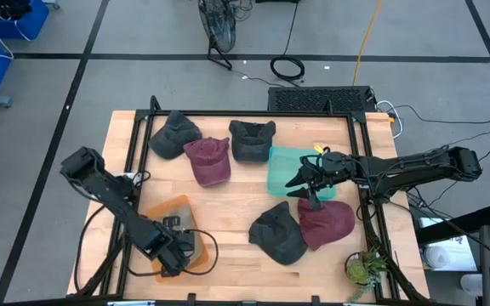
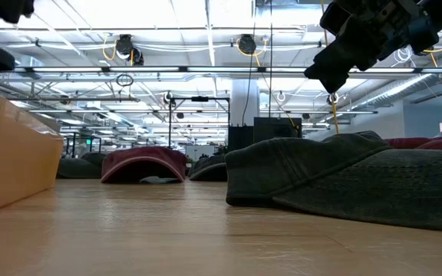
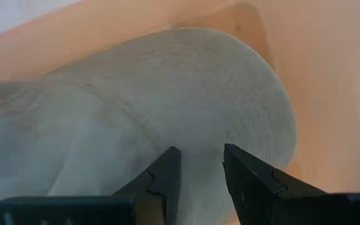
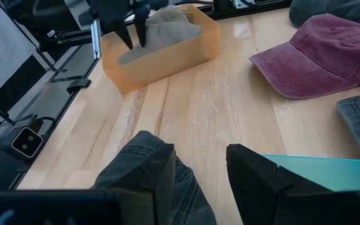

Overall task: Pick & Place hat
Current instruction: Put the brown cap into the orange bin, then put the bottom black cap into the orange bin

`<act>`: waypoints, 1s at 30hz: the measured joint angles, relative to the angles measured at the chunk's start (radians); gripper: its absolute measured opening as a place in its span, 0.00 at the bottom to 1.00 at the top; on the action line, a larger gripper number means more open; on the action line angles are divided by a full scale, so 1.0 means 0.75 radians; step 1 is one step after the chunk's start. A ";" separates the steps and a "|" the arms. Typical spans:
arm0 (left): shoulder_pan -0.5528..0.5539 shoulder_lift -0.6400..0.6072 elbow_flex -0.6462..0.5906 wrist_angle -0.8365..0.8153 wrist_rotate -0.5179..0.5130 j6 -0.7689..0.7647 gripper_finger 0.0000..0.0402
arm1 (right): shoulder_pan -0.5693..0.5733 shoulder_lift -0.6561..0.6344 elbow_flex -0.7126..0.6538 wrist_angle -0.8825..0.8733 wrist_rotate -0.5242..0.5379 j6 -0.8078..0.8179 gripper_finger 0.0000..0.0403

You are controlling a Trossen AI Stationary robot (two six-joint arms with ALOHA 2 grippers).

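Note:
A light grey hat [image 3: 167, 94] lies in the orange bin [image 1: 173, 208] at the near left; it also shows in the right wrist view [image 4: 167, 25]. My left gripper [image 3: 199, 156] stands over this hat, pointing down into the bin, its fingers a little apart. My right gripper [image 1: 294, 185] is open and empty, up in the air by the teal bin [image 1: 283, 166]. A dark grey hat [image 1: 279, 234] and a maroon hat [image 1: 326, 223] lie brim-down on the table below and near it. My left gripper's fingertips [image 3: 170, 165] stand right at the grey hat's brim, coming from above. I cannot tell whether they touch it. The hat rests in the orange bin.
Three more hats lie at the far side: dark grey [image 1: 175, 134], maroon [image 1: 208, 160] and dark [image 1: 252, 138]. A black frame rail [image 1: 366, 170] runs along the table's right side, with a small plant [image 1: 362, 268] at the near right corner. Bare wood [image 4: 217, 100] lies between the bins.

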 joint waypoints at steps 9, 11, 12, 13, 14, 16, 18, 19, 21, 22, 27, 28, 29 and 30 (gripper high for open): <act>0.028 0.055 -0.004 -0.063 -0.011 0.159 0.31 | -0.001 0.000 0.000 0.005 0.002 -0.005 0.32; 0.039 0.032 0.005 -0.108 -0.011 0.190 0.31 | -0.001 0.000 0.000 0.005 0.002 -0.006 0.32; 0.046 0.019 0.015 -0.133 -0.007 0.203 0.31 | -0.001 0.000 0.000 0.005 0.002 -0.007 0.32; 0.054 0.005 0.025 -0.161 -0.006 0.212 0.31 | -0.001 0.000 0.000 0.005 0.003 -0.014 0.32; 0.060 -0.011 0.040 -0.189 -0.017 0.213 0.31 | -0.001 0.000 0.000 0.005 0.003 -0.022 0.32; 0.071 -0.068 0.064 -0.238 -0.089 0.214 0.31 | -0.001 0.000 0.000 0.005 0.003 -0.031 0.32; 0.084 -0.124 0.074 -0.252 -0.154 0.220 0.31 | -0.001 0.000 0.000 0.005 0.003 -0.040 0.32; 0.089 -0.149 0.075 -0.259 -0.178 0.223 0.31 | -0.001 0.000 0.000 0.005 0.004 -0.045 0.32; 0.097 -0.200 0.075 -0.274 -0.200 0.221 0.31 | -0.001 0.000 0.000 0.008 0.003 -0.066 0.32; 0.105 -0.224 0.075 -0.276 -0.200 0.221 0.31 | -0.001 -0.002 0.000 0.009 0.002 -0.077 0.32; 0.115 -0.321 0.076 -0.257 -0.242 0.235 0.31 | 0.035 -0.019 0.001 0.011 0.001 -0.210 0.32; 0.117 -0.336 0.076 -0.244 -0.279 0.261 0.31 | 0.058 -0.021 0.001 0.014 0.000 -0.239 0.32; 0.121 -0.350 0.076 -0.223 -0.333 0.284 0.31 | 0.085 -0.021 0.004 0.015 0.001 -0.257 0.32; 0.125 -0.360 0.076 -0.187 -0.401 0.304 0.31 | 0.114 -0.021 0.014 0.016 0.002 -0.270 0.32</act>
